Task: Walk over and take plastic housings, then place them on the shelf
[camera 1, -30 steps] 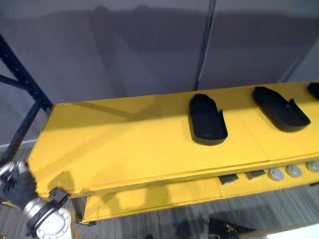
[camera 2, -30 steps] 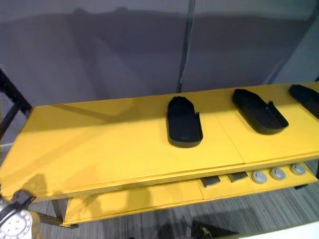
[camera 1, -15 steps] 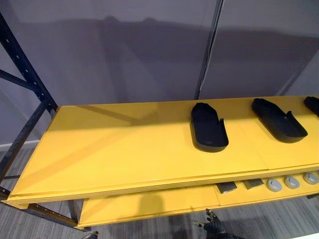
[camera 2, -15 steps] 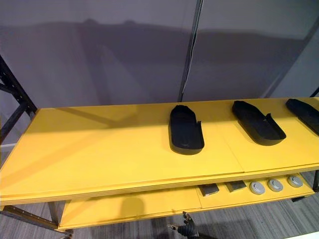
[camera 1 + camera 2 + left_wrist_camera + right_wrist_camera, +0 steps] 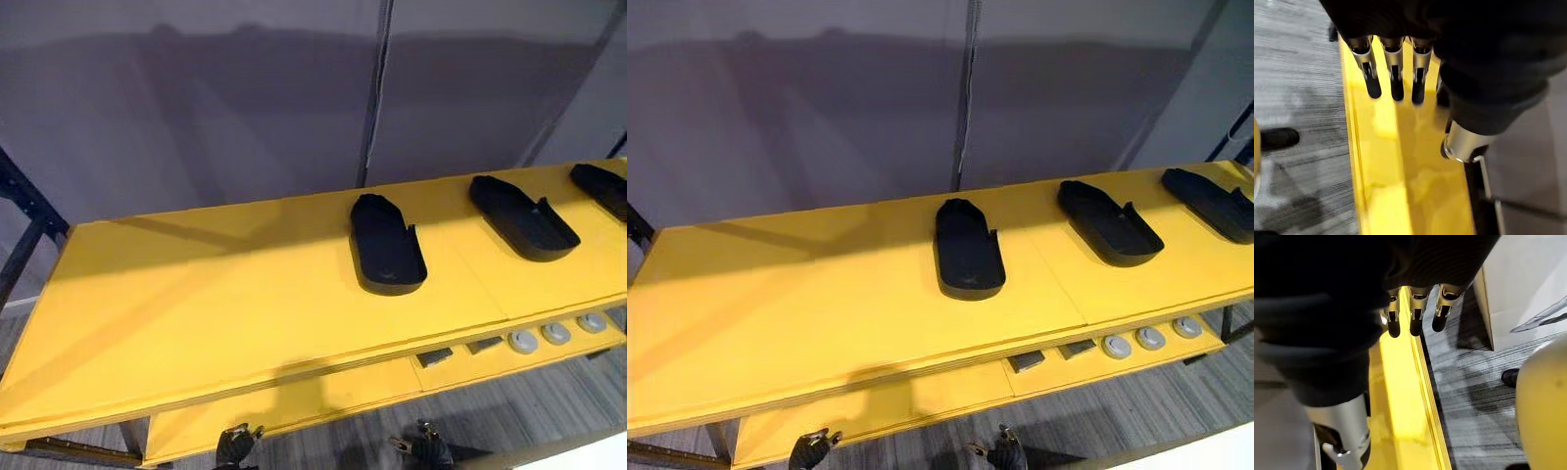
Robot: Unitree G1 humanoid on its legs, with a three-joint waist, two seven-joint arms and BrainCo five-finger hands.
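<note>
Bottom edge of frame: left hand [image 5: 235, 446] and right hand [image 5: 423, 450], fingers [image 5: 1396, 85] straight and slack, nothing held. I judge they hang low because there is no load yet. Above them is the shelf [image 5: 196, 294], a flat, smooth yellow board. 3 housings [image 5: 387, 245] lie spaced along it from centre to upper right. They are matte black, shallow, elongated shells, hollow side up so they sit stable.

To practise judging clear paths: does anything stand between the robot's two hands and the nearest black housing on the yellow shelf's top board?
Nothing visible does. The left hand and right hand hang open and empty low before the shelf; between them and the nearest housing lies only bare yellow top board.
</note>
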